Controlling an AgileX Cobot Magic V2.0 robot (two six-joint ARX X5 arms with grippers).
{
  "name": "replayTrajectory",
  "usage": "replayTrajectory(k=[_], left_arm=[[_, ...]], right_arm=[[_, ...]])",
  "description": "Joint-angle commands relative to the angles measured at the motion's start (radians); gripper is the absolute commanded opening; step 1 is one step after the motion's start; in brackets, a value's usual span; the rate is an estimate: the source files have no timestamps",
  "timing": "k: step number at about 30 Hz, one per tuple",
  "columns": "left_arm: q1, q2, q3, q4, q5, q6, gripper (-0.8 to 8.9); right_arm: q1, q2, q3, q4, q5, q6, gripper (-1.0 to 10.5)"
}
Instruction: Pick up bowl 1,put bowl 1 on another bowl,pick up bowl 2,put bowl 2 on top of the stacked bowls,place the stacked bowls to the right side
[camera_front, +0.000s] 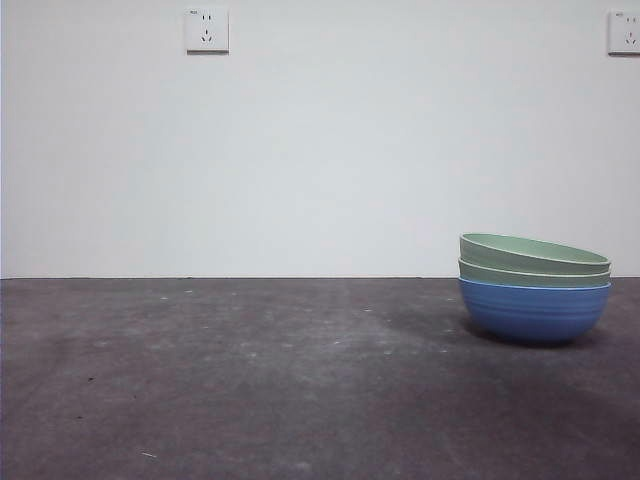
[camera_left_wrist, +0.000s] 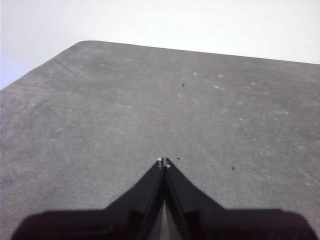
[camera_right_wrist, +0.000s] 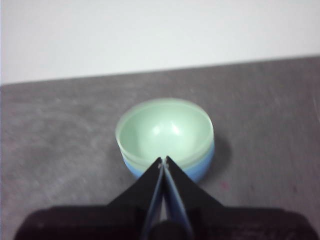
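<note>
The grey table (camera_front: 250, 380) was the largest item, dull and scuffed, with pale specks across it; it ran back to a plain white wall (camera_front: 320, 150) that carried 2 sockets, 1 at upper left (camera_front: 207, 30) and 1 at the upper right edge (camera_front: 624, 32).

The stacked bowls (camera_front: 534, 290) stood on the right side of the table, toward the far edge, resting upright on the surface. The stack comprised 3 bowls. The blue bowl (camera_front: 533, 312) was at the bottom, faintly ridged around its outside. 2 pale green bowls were nested in it: the lower green bowl (camera_front: 533, 274) showed only a band below its rim, and the top green bowl (camera_front: 530, 254) sat slightly tilted, its rim higher on the left. A soft shadow lay on the table to the left of the stack.

The right gripper (camera_right_wrist: 163, 161) hung above the table on the near side of the stack, its tips in line with the blue bowl's near wall, jaws pressed together and holding nothing.

The left gripper (camera_left_wrist: 163, 162) hung over bare table, jaws likewise closed tip to tip and empty.

Neither arm appeared in the front view.
</note>
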Motion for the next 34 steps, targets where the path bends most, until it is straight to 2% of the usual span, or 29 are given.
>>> replayTrajectory(k=[1,11,15,18,34], left_arm=[[0.003,-0.003,-0.008,-0.010,0.000,-0.006,-0.03],[0.003,-0.003,-0.008,-0.010,0.000,-0.006,-0.03],[0.003,-0.003,-0.008,-0.010,0.000,-0.006,-0.03],[0.003,-0.003,-0.008,-0.010,0.000,-0.006,-0.03],[0.003,-0.003,-0.008,-0.010,0.000,-0.006,-0.03]], right_arm=[[0.000,-0.046,-0.061,0.011,0.008,0.023,0.0],[0.000,-0.135,-0.150,-0.048,0.006,0.026,0.0],[0.000,-0.153,-0.150,-0.045,0.005,0.036,0.0],[0.000,-0.153,-0.150,-0.045,0.005,0.075,0.0],[0.000,-0.153,-0.149,-0.045,0.005,0.074,0.0]])
